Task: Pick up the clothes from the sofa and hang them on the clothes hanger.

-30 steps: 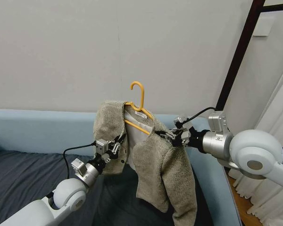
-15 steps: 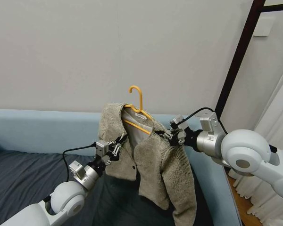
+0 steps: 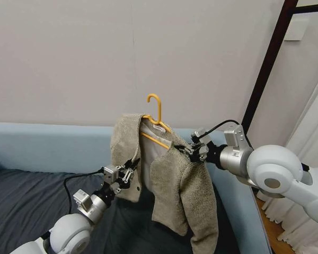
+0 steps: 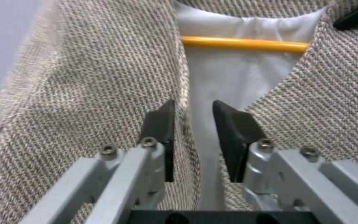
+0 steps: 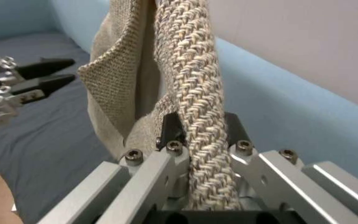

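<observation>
Cardigan [image 3: 177, 185] hangs on the yellow hanger [image 3: 158, 108] above the sofa [image 3: 37, 145]. Right gripper [image 3: 188, 152] is clenched on its right shoulder. Left gripper [image 3: 130, 169] stands parted around the left front edge, apparently having just let go; open wider and back away from the jacket

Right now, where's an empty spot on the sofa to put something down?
The dark seat, left of the left gripper and below the blue backrest, is bare. It's crowded in the middle, where the right gripper holds the jacket.

Home living room, light blue sofa [image 3: 32, 143], plain wall [image 3: 69, 53], white curtain [image 3: 314, 132]
</observation>
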Controlling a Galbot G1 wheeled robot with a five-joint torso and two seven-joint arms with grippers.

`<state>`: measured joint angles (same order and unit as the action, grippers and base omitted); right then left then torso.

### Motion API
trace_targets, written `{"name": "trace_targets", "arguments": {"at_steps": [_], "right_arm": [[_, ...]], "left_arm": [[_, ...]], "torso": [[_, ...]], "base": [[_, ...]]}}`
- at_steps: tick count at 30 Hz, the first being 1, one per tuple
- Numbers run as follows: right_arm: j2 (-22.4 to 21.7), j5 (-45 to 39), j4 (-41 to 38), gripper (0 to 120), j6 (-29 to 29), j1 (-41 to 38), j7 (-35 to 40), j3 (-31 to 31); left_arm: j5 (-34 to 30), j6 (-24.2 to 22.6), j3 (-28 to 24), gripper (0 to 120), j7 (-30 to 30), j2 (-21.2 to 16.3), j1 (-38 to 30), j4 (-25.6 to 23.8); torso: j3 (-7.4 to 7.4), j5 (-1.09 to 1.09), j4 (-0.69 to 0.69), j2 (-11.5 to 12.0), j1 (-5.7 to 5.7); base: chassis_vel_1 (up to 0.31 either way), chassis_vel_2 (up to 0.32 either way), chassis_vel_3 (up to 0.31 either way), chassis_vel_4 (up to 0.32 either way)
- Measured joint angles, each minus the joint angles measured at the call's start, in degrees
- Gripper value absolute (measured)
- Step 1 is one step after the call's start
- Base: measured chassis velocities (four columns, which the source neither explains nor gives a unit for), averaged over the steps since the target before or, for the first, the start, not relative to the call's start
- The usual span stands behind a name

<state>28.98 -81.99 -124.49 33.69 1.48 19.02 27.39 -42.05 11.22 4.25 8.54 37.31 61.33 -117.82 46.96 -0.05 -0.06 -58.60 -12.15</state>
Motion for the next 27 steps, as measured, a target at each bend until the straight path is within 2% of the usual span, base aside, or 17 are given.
{"name": "trace_targets", "arguments": {"at_steps": [1, 3, 5, 8, 10, 12, 13, 15, 17, 18, 22, 23, 24, 26, 27], "right_arm": [[-0.48, -0.32, -0.25, 4, 0.19, 0.20, 0.32, -0.30], [-0.98, -0.72, -0.48, 4, 0.41, 0.38, 0.84, -0.62], [-2.26, -3.08, -1.47, 4, 1.65, 1.23, 4.19, -2.43], [-3.35, -6.23, -2.46, 4, 3.37, 2.99, 7.86, -5.47], [-5.69, -8.14, -3.51, 4, 4.39, 5.83, 9.86, -9.15], [-8.45, -9.24, -4.84, 4, 4.47, 8.00, 11.05, -11.58], [-8.45, -9.24, -4.84, 4, 4.47, 8.00, 11.05, -11.58], [-9.91, -10.34, -5.67, 4, 4.50, 9.07, 12.57, -12.81], [-10.68, -11.44, -6.40, 4, 4.51, 9.75, 15.41, -13.50], [-10.68, -11.44, -6.40, 4, 4.51, 9.75, 15.41, -13.50], [-10.87, -12.30, -7.33, 4, 4.53, 11.70, 20.56, -14.60], [-10.87, -12.30, -7.33, 4, 4.53, 11.70, 20.56, -14.60], [-10.69, -11.60, -7.43, 4, 4.57, 12.90, 21.16, -15.18], [-9.78, -8.61, -7.25, 4, 4.60, 15.05, 21.64, -15.96], [-9.78, -8.61, -7.25, 4, 4.60, 15.05, 21.64, -15.96]], "left_arm": [[0.53, 0.00, 0.80, 38, 0.47, -0.27, 1.23, -0.64], [1.32, 0.06, 1.36, 42, 0.98, -0.48, 2.40, -1.26], [2.66, 0.45, 1.94, 52, 1.91, -0.43, 4.45, -2.23], [3.35, 0.68, 2.60, 58, 2.93, 0.33, 6.05, -3.00], [4.11, 0.87, 3.14, 68, 4.37, 1.92, 7.61, -3.56], [5.23, 0.94, 3.65, 77, 5.32, 3.88, 9.19, -3.75], [5.23, 0.94, 3.65, 77, 5.32, 3.88, 9.19, -3.75], [6.63, 0.95, 5.70, 85, 6.69, 6.23, 12.21, -4.19], [7.69, 1.08, 8.88, 94, 7.96, 8.98, 15.54, -4.48], [7.69, 1.08, 8.88, 94, 7.96, 8.98, 15.54, -4.48], [7.92, 2.90, 17.07, 100, 8.59, 14.32, 21.21, -3.96], [7.92, 2.90, 17.07, 100, 8.59, 14.32, 21.21, -3.96], [8.32, 4.22, 19.92, 100, 8.15, 16.30, 24.30, -3.68], [10.00, 6.71, 23.62, 100, 6.47, 19.56, 29.93, -3.57], [10.00, 6.71, 23.62, 100, 6.47, 19.56, 29.93, -3.57]], "torso": [[0.00, 0.00, -0.01, 0.00, 0.00], [0.00, 0.01, -0.01, 0.00, 0.00], [0.00, 0.01, 0.00, 0.00, 0.00], [0.00, 0.01, -0.03, 0.00, 0.00], [0.00, 0.02, 0.02, 0.00, 0.00], [-0.01, 0.01, -0.06, 0.00, 0.00], [-0.01, 0.01, -0.06, 0.00, 0.00], [-0.01, 0.02, -0.07, 0.00, 0.00], [-0.01, 0.01, -0.01, -0.01, 0.01], [-0.01, 0.01, -0.01, -0.01, 0.01], [0.00, 0.02, -0.01, 0.00, 0.00], [0.00, 0.02, -0.01, 0.00, 0.00], [-0.01, 0.00, -0.04, 0.00, 0.00], [-0.01, 0.01, -0.01, 0.00, 0.01], [-0.01, 0.01, -0.01, 0.00, 0.01]], "base": [[0.000, 0.000, 0.000, 0.000], [0.000, 0.000, 0.000, 0.000], [0.000, 0.000, 0.000, 0.000], [0.000, 0.000, 0.000, 0.000], [0.000, 0.000, 0.000, 0.000], [0.000, 0.000, 0.000, 0.000], [0.000, 0.000, 0.000, 0.000], [0.000, 0.000, 0.000, 0.000], [0.000, 0.000, 0.000, 0.000], [0.000, 0.000, 0.000, 0.000], [0.000, 0.000, 0.000, 0.000], [0.000, 0.000, 0.000, 0.000], [0.000, 0.000, 0.000, 0.000], [0.000, 0.000, 0.000, 0.000], [0.000, 0.000, 0.000, 0.000]]}}
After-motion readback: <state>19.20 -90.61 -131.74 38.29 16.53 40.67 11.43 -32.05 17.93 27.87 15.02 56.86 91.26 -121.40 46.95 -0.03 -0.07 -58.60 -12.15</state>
